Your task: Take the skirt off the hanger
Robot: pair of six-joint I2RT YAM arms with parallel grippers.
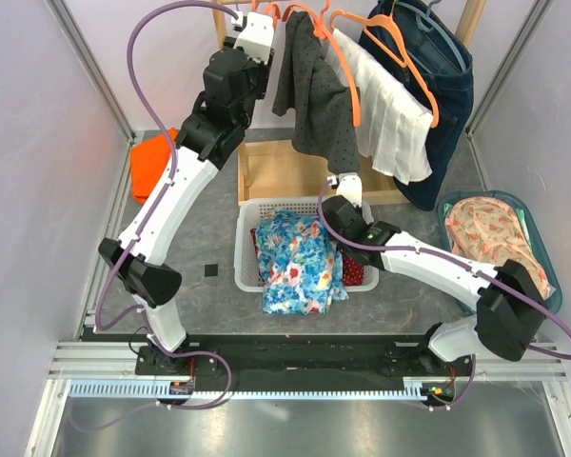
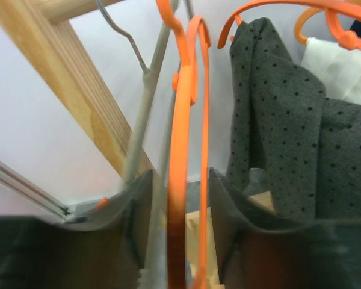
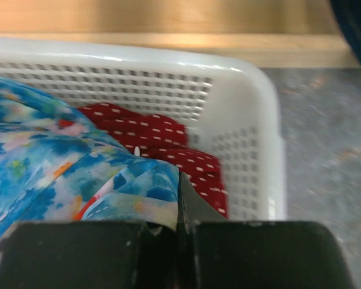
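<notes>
A blue floral skirt lies in the white basket and spills over its front rim. My right gripper is shut on an edge of this skirt at the basket's right side; the wrist view shows the cloth pinched at its jaws. My left gripper is up at the rack. It is open, with a bare orange hanger running between its fingers without being clamped.
A grey dotted garment, a white pleated skirt and a denim piece hang on the rack. A red dotted cloth lies in the basket. An orange cloth is at left, a teal basket at right.
</notes>
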